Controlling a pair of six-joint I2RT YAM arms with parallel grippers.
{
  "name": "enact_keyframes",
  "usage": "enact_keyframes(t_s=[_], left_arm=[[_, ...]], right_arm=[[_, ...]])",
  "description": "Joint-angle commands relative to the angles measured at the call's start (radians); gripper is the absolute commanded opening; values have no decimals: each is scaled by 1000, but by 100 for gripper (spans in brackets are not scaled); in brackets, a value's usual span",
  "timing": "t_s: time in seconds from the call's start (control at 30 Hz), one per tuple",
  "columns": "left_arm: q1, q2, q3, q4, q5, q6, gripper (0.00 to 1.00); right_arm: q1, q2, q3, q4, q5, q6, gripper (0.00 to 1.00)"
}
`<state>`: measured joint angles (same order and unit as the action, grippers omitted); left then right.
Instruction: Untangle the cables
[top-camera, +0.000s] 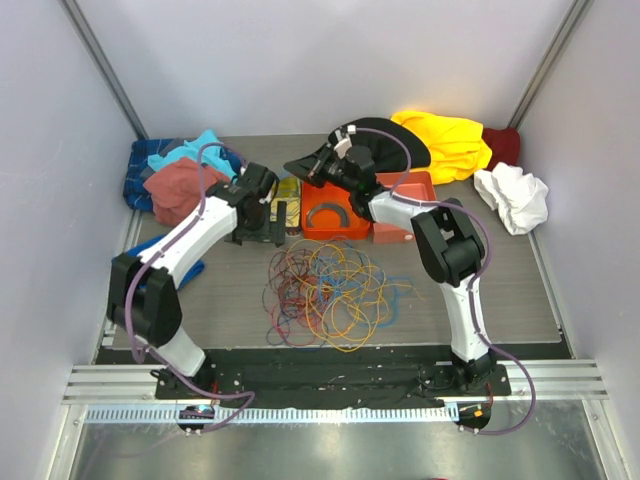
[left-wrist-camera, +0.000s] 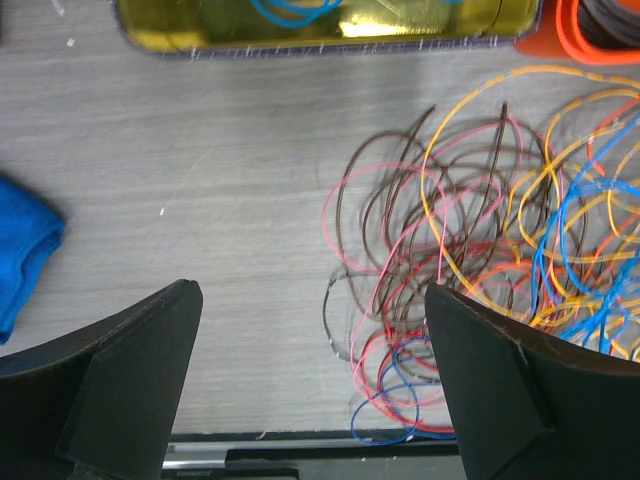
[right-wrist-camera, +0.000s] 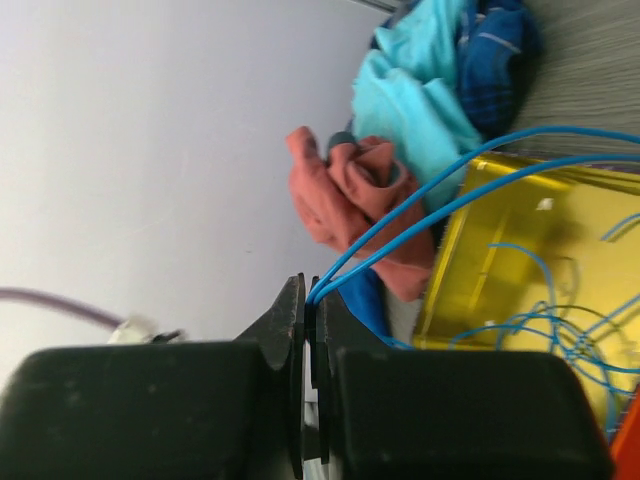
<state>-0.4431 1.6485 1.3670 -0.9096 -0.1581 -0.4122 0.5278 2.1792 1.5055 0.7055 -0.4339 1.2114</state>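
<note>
The cables (top-camera: 328, 290) lie tangled mid-frame in the top view, below both grippers. The right gripper (right-wrist-camera: 310, 300), upper centre there, is pinched on a blue cable (right-wrist-camera: 360, 255) apparently trailing from the yellow tray (right-wrist-camera: 520, 250). The left gripper (left-wrist-camera: 310, 292) gapes wide, with the tangle at the right of its view.

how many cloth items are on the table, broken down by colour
yellow cloth: 1
dark red cloth: 1
white cloth: 1
black cloth: 1
turquoise cloth: 1
rust cloth: 1
blue plaid cloth: 1
plain blue cloth: 1
total: 8
</note>
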Motion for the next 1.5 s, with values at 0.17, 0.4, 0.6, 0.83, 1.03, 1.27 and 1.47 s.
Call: enact_keyframes(t_s=[0.17,0.4,0.6,0.83,1.03,1.27,1.47], left_arm=[[-5,-280,-178,73,-69,-63,100],[-5,-458,-276,172,-92,-146,100],[-5,-495,-295,195,-84,-166,100],[-5,-530,-325,224,-87,-180,100],[-3,-579,-338,229,-121,-177,100],[-3,-609,-352,239,-133,-175,100],[-2,-608,-355,252,-120,-183,100]], right_arm=[[6,59,185,-375,12,-269,1],[50,103,343,-619,55,-426,1],[116,125,449,-808,121,-533,1],[176,163,533,-986,318,-677,1],[201,280,712,-1135,429,-770,1],[231,291,743,-1166,498,-791,31],[247,208,713,-1181,547,-820,52]])
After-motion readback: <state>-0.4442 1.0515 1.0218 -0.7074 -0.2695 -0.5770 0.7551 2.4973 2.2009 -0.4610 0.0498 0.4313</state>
